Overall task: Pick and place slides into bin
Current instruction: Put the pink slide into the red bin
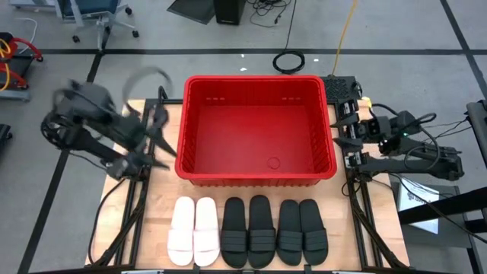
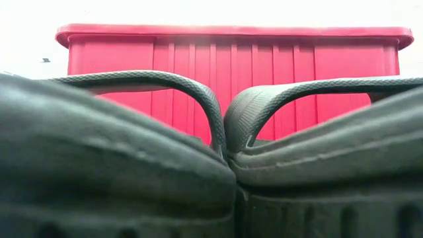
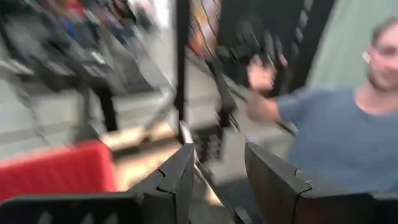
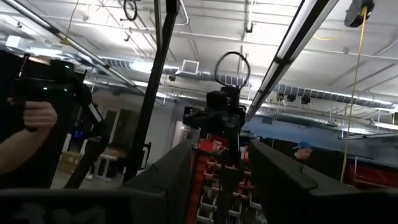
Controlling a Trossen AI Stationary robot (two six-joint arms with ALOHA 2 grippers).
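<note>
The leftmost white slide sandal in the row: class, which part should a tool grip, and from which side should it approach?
Probably the wide strap of the leftmost white open-toe slide sandal, taken from above. It lies sole-down on the wooden table, and a neighbouring black slide's strap arches clear of its footbed in the low view, leaving room for a finger. The left tool, nearest, suits best.

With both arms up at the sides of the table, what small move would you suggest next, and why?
Probably swing the left gripper toward the white slides. The bin is empty, all six slides lie in a row before it, and that pair is nearest the left arm. Its jaws are open; the right gripper waits beside the bin.
</note>
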